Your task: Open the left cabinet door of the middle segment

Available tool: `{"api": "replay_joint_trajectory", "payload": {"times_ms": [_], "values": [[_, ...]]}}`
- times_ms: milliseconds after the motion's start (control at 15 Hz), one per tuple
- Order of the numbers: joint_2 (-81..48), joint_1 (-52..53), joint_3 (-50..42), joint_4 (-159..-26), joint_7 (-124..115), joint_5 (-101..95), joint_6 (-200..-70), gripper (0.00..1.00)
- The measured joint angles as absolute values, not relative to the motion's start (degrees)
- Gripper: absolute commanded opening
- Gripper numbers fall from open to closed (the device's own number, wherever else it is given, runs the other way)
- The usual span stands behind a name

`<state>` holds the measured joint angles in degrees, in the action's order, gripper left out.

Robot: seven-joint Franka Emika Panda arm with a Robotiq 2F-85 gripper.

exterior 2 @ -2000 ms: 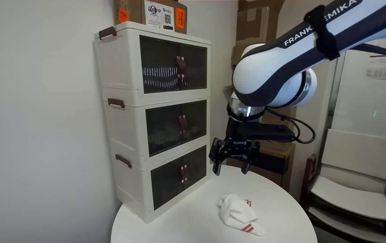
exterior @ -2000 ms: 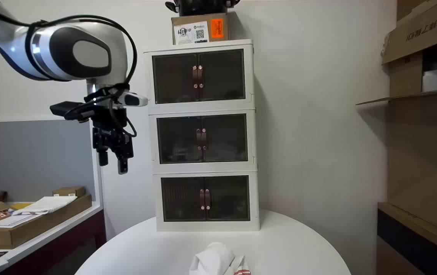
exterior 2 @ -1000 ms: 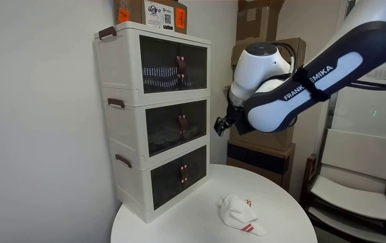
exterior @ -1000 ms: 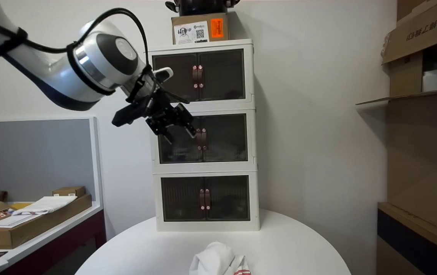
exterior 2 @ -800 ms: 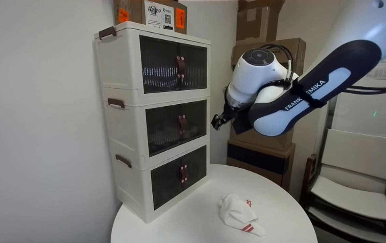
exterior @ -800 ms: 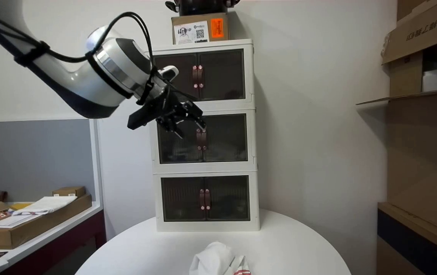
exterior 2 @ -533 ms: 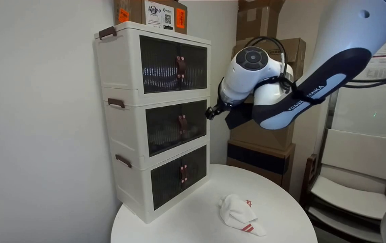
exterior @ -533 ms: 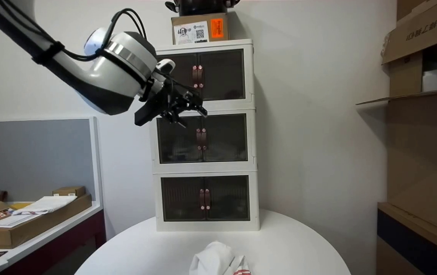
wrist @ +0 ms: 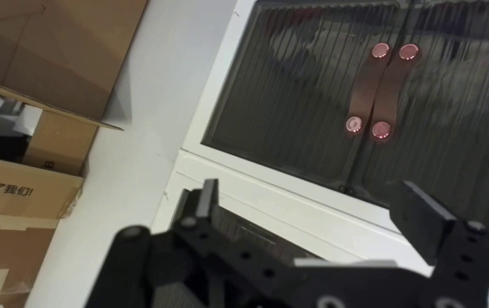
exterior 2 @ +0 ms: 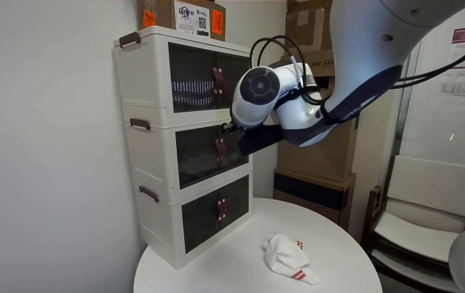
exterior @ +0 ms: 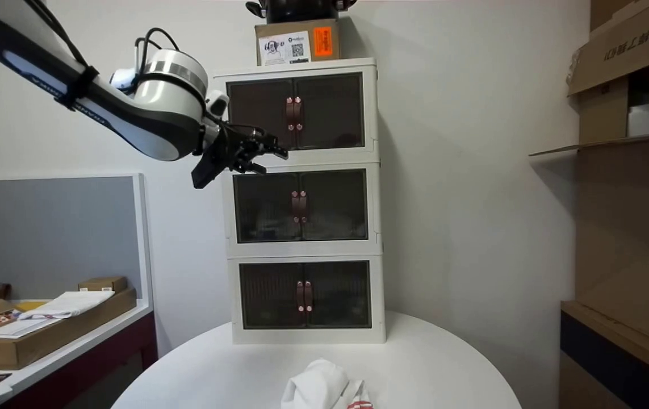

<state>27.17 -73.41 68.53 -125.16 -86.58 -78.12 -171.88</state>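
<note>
1. Pointing almost level in an exterior view: my gripper [exterior: 276, 162], before the line where the top unit [exterior: 335, 156] and the middle unit [exterior: 304, 249] meet.
2. Change: two seconds ago it hung downward, well off to the side; it has since swung up and round, and over the last half second has levelled further and risen a little.
3. Fingers [wrist: 207, 200]: set wide apart, nothing held between them.
4. Left door [exterior: 267, 210]: in the middle unit, left half as faced in an exterior view; closed, no gap showing, unchanged. In the wrist view, which stands upside down, it lies right of the straps.
5. Left strap [wrist: 387, 96]: the handle on that door, brown, just beside the right strap [wrist: 364, 92]. I see no contact with either.
6. Meaning: I judge this the approach, pull not yet begun. The new tilt suits a front handle better than the downward pose did.
7. Next called for, in my judgement: a lower height, the gripper sitting above the straps; some roll, since the straps run aslant in the wrist view; then a reach forward.
8. Risk, as I judge it: with the pair so close, wide fingers may take both straps and bring the right door [exterior: 335, 204] along.
9. Apart from the work: white cloth [exterior: 318, 383], on the table [exterior: 443, 363], unmoved.
</note>
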Motion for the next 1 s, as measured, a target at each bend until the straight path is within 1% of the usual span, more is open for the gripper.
{"api": "replay_joint_trajectory", "payload": {"times_ms": [267,467,733,1000], "values": [[34.16,-84.82,80.69,-124.63,-100.87,-80.30,-170.08,1.00],[38.24,-91.99,87.53,-124.10,-109.71,-81.39,-169.65,1.00],[41.24,-98.89,93.79,-121.62,-116.67,-81.33,-169.71,1.00],[41.74,-103.17,98.22,-118.19,-120.30,-81.11,-169.95,1.00]]}}
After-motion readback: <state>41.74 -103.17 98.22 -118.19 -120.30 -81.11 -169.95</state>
